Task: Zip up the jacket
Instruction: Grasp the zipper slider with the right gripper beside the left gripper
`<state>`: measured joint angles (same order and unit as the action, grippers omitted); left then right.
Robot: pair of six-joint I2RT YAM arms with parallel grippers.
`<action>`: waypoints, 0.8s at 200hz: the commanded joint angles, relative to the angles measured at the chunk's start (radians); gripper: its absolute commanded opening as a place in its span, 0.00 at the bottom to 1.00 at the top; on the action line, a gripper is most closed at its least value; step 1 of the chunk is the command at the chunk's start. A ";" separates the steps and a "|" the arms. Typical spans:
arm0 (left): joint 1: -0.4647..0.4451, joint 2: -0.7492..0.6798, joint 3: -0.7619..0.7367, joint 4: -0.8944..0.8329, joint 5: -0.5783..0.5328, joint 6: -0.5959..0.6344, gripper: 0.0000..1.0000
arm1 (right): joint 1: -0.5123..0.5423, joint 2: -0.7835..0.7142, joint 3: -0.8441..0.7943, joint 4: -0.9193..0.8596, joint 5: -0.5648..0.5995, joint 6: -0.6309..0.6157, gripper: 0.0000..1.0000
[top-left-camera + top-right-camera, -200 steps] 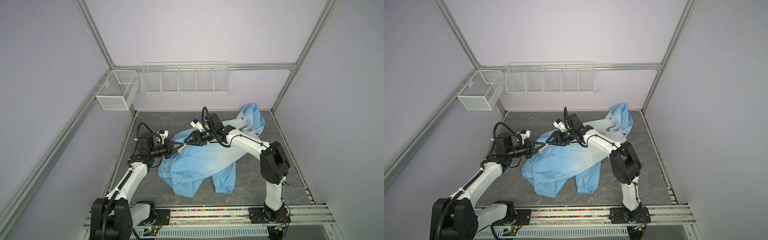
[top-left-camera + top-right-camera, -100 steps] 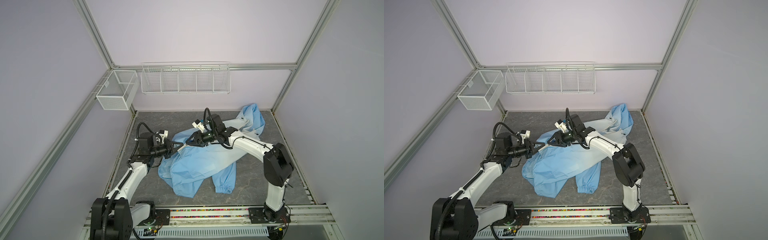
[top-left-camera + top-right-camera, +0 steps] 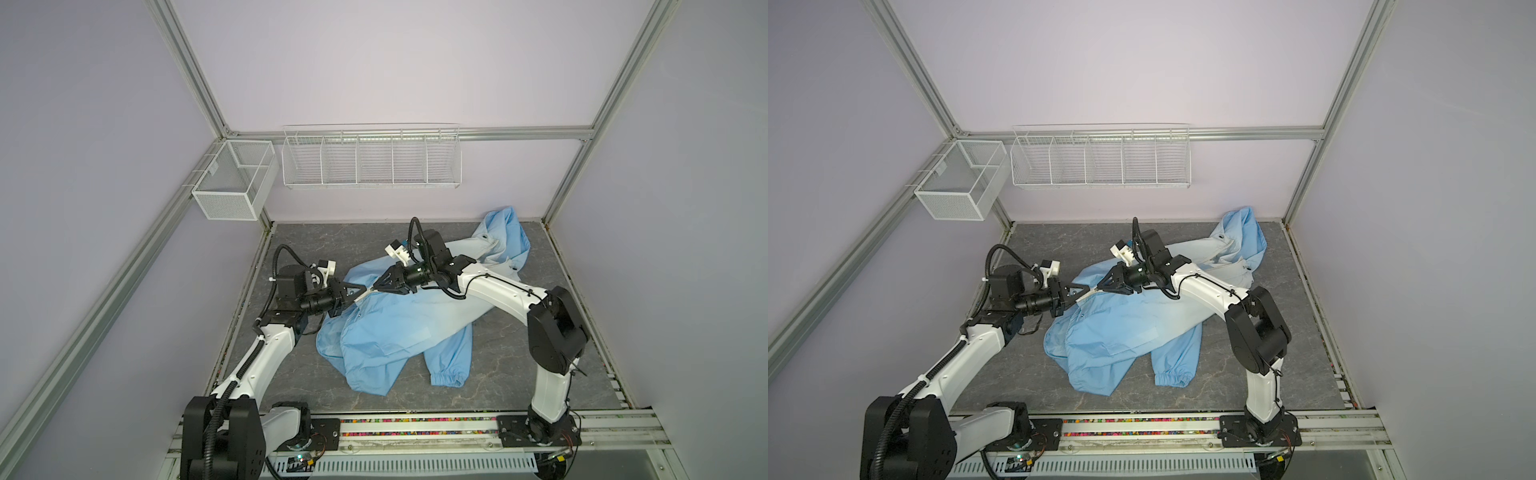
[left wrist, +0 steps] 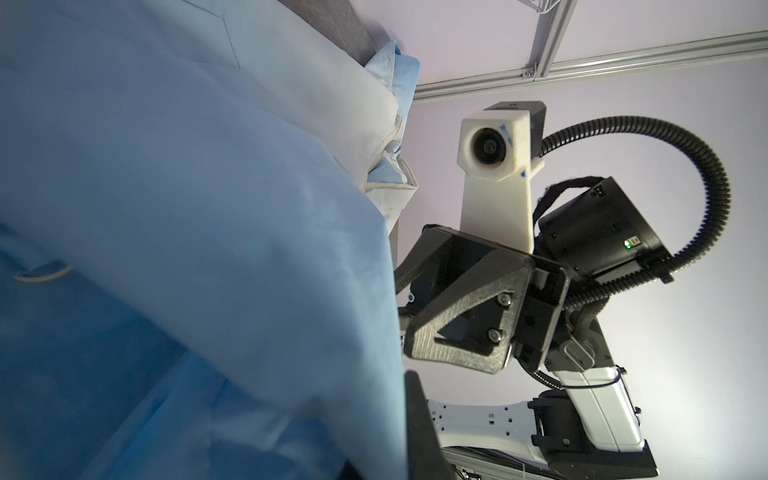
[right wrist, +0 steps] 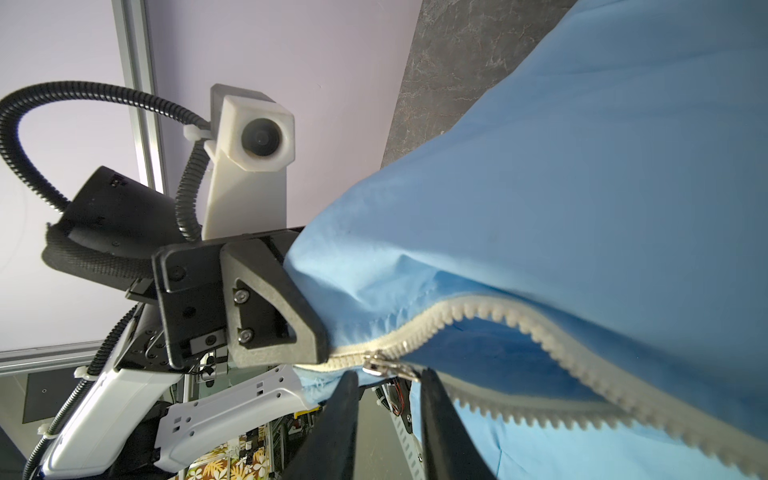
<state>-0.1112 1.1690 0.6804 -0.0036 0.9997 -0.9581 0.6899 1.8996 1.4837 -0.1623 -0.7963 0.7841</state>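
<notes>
The light-blue jacket point(image 3: 399, 332) point(image 3: 1121, 332) lies crumpled on the dark table, its left end lifted between both arms. My left gripper point(image 3: 360, 294) point(image 3: 1084, 293) is shut on the bottom end of the cream zipper tape, as the right wrist view shows point(image 5: 316, 353). In the left wrist view, fabric point(image 4: 166, 208) covers all but one finger point(image 4: 415, 415). My right gripper point(image 3: 375, 286) point(image 3: 1098, 286) faces it, tip to tip. Its jaws point(image 5: 388, 376) stand narrowly apart with the metal zipper slider point(image 5: 380, 365) at their tips. Beyond the slider the zipper teeth point(image 5: 540, 328) part.
A white wire basket rack point(image 3: 371, 156) hangs on the back wall and a mesh bin point(image 3: 232, 183) on the left wall. A gathered sleeve cuff point(image 3: 446, 378) lies towards the front. Bare marbled tabletop point(image 3: 519, 374) shows to the right. The arms' base rail point(image 3: 415, 428) runs along the front.
My right gripper has stayed nearly in place, and its jaws have narrowed around the zipper slider. The left arm has kept its grip and place.
</notes>
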 commanded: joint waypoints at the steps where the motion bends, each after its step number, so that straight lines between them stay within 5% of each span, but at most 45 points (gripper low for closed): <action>1: 0.004 0.001 -0.013 0.034 0.008 -0.007 0.00 | 0.006 -0.055 -0.020 0.017 -0.005 -0.001 0.27; 160: 0.004 -0.014 -0.025 0.062 0.010 -0.039 0.00 | 0.022 -0.021 0.008 0.014 -0.023 -0.005 0.24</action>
<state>-0.1112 1.1690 0.6674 0.0139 0.9955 -0.9764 0.7033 1.8828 1.4761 -0.1589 -0.8017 0.7856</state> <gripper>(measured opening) 0.056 0.237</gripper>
